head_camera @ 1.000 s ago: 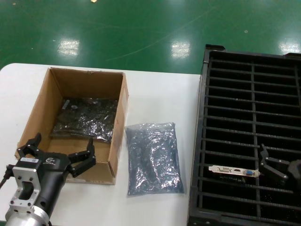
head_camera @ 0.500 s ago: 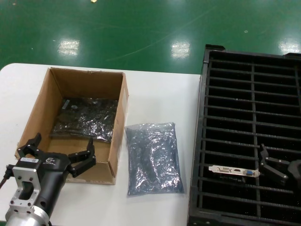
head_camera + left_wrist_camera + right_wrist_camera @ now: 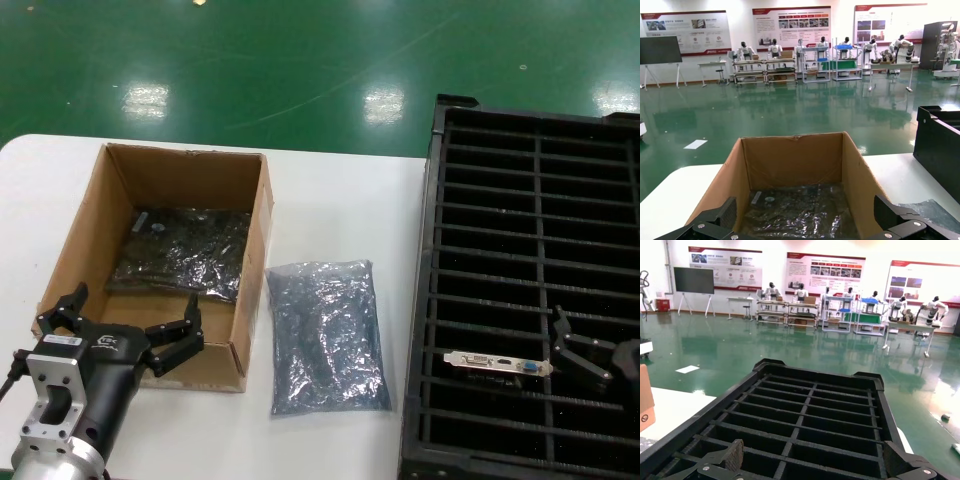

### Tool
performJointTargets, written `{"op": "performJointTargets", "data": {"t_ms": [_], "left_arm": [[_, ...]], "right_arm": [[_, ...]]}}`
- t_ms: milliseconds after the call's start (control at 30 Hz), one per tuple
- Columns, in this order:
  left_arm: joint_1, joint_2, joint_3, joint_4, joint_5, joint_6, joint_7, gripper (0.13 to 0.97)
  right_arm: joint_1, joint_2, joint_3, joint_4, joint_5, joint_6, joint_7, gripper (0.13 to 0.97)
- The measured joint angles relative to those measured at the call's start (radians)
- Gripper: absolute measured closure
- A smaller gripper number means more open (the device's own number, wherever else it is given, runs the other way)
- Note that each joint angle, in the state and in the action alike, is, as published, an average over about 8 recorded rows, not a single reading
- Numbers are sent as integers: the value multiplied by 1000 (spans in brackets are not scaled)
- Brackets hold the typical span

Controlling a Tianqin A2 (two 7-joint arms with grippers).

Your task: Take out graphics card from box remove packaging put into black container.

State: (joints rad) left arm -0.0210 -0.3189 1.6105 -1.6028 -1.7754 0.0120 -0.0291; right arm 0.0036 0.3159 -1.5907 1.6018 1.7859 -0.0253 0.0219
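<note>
Here the black container [image 3: 535, 290] is the biggest thing, filling the surface's right edge, its far right cut off in the head view. A graphics card [image 3: 498, 364] already stands in one of its nearer slots, silver bracket with blue port upward; the board below the bracket is hidden by the ribs. Just beside it hangs the right end effector [image 3: 585, 355], fingers spread and released, only partly in frame.

Next in size, the box [image 3: 165, 255] sits toward the surface's left edge. On its floor lies a bagged item [image 3: 180, 250], dark and shiny; I judge it to be another card in its wrap, though the contents cannot be made out. The left end effector [image 3: 125, 325] hovers at the box's near wall, splayed wide and holding nothing.

Between box and container lies the packaging [image 3: 328, 335], flat and apparently empty.

The bagged card should be light and stiff but fragile, its wrap slippery; gripping a long board edge looks safer than pinching loose film.
</note>
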Motion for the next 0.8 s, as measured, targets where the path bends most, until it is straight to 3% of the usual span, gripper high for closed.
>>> {"op": "performJointTargets", "data": {"t_ms": [800], "left_arm": [[0, 0, 0, 0, 0, 0, 0, 132]], "right_arm": [[0, 0, 0, 0, 0, 0, 0, 129]]}}
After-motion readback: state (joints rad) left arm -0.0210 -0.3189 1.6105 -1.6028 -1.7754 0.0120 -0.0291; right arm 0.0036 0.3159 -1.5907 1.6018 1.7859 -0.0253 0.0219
